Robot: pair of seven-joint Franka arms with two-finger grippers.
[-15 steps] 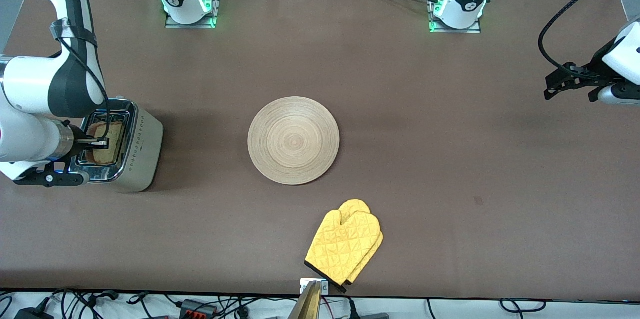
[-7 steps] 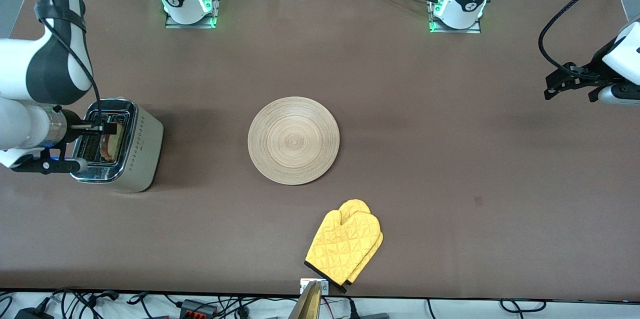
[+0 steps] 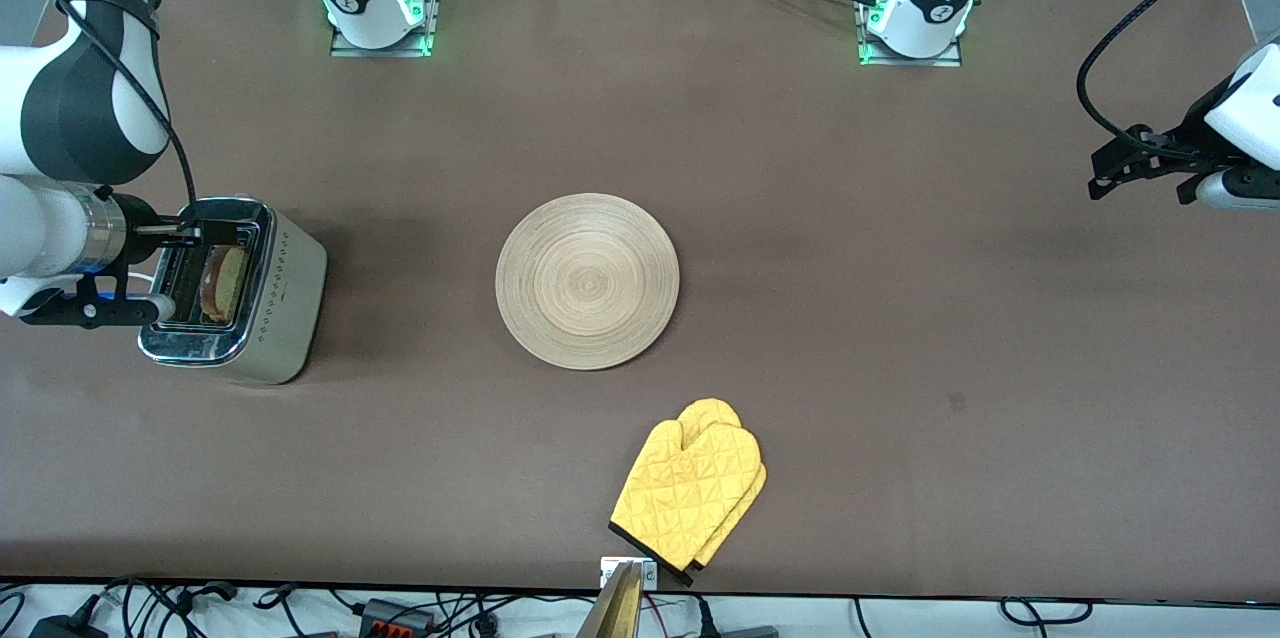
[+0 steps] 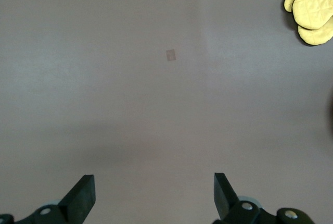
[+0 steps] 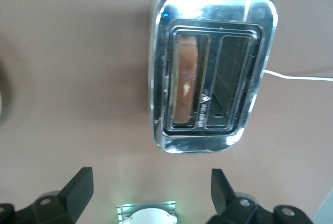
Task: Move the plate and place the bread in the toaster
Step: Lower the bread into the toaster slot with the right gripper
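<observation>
The toaster [image 3: 250,303] stands at the right arm's end of the table. The bread [image 3: 222,280] sits low in its slot on the plate's side, crust edge up. In the right wrist view the toaster [image 5: 210,5] shows from above with the bread [image 5: 186,78] in one slot. My right gripper [image 3: 188,236] is open and empty, up over the toaster's end nearer the bases; it also shows in its wrist view [image 5: 151,190]. The plate [image 3: 587,280] lies bare at the table's middle. My left gripper [image 3: 1105,178] waits open and empty over the left arm's end of the table, and shows in its wrist view [image 4: 153,193].
A pair of yellow oven mitts [image 3: 690,493] lies near the table's front edge, nearer to the camera than the plate, and shows in the left wrist view [image 4: 309,8]. The toaster's white cord [image 5: 296,76] trails off its side.
My right gripper let go of the bread and rose out of the toaster, drawing back toward the bases. The bread sank lower into the slot. The left arm has not moved.
</observation>
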